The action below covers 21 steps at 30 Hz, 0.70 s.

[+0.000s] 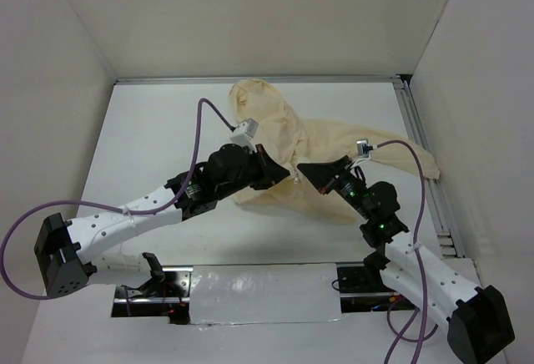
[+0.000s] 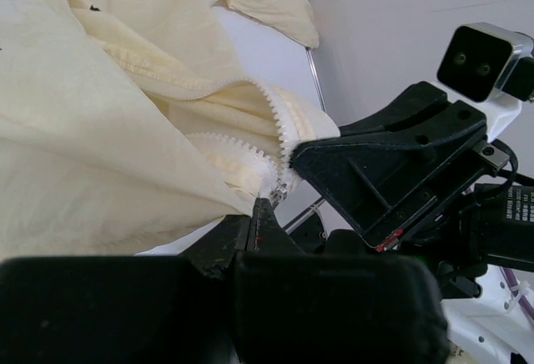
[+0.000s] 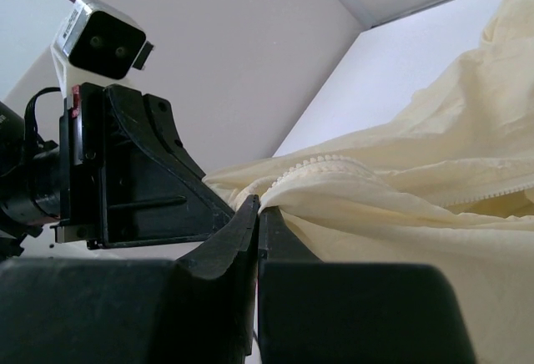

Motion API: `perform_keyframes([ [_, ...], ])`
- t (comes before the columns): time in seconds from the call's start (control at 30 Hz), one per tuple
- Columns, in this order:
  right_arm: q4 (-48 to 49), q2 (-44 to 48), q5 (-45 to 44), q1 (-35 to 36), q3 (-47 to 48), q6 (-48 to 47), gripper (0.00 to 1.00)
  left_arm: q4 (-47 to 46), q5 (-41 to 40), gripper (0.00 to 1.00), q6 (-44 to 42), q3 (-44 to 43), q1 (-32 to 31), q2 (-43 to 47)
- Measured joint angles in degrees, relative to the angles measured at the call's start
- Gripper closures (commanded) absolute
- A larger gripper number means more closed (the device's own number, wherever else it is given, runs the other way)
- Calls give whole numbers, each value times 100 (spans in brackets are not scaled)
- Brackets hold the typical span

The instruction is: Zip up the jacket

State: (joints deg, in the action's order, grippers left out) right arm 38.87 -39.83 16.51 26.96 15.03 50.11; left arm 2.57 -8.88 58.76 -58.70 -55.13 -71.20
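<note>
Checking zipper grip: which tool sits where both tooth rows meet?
The left tool; the jacket's rows converge at its tips, the right tool grips farther along.

We've got 1 top cam looking down over everything from behind; 2 wrist cams sit close behind the left gripper [image 2: 265, 210] and right gripper [image 3: 255, 212], facing each other, sharing the jacket [image 2: 100, 155] zipper [image 2: 282, 126].

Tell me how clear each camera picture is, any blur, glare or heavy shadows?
Top external view: even, soft light, faint shadows under the arms, glare on the silver tape strip. Left wrist view: pale cream-yellow fabric jacket and its zipper teeth are sharp; the left arm's own black fingers are blurred. Right wrist view: the right arm's black fingers blur too, fabric is clear.
</note>
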Motion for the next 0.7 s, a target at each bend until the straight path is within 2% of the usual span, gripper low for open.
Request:
perform_keyframes([
  [0.5,407,61,81,-2,-17,452,100,-101,142,100,-11,74,15,22],
  [0.7,402,140,79,-2,-55,479,100,-798,682,100,-385,601,26,374],
])
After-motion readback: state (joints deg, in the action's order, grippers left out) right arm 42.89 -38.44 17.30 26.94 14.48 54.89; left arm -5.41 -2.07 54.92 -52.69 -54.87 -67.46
